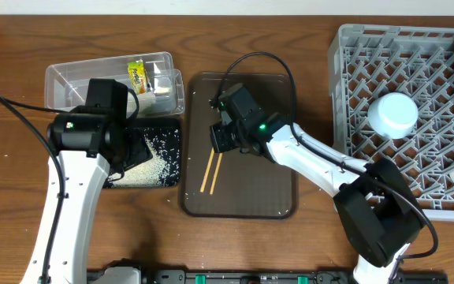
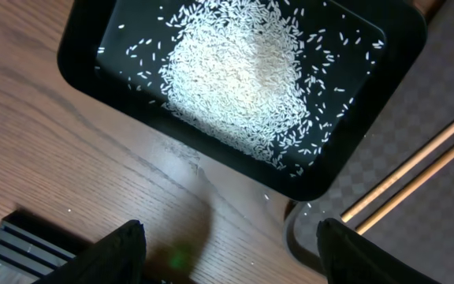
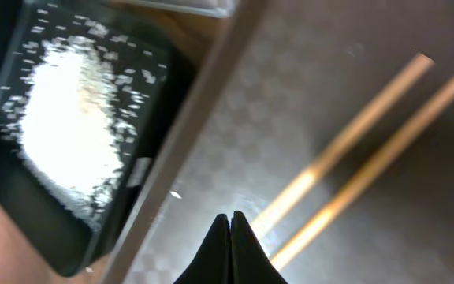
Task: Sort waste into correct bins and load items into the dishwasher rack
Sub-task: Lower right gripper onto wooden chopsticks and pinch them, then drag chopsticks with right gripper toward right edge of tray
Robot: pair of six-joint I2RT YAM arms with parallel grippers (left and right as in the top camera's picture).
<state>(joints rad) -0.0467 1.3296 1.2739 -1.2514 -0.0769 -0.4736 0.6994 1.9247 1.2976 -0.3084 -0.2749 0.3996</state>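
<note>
Chopsticks (image 3: pixel 345 136) lying paired on checkered tray (image 3: pixel 235 158).
Smooth pale wood; I am holding right fingers (image 3: pixel 215 260) clenched, left fingers (image 2: pixel 117 256) released.

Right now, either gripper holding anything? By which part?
Nothing held. Left gripper open, empty; right gripper shut on nothing, tips near the wooden chopsticks.

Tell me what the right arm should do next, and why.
Probably open the right end effector and lower it onto the chopsticks: it is shut and empty, just short of the pair, which lies on the brown tray, not yet in the rack.
</note>
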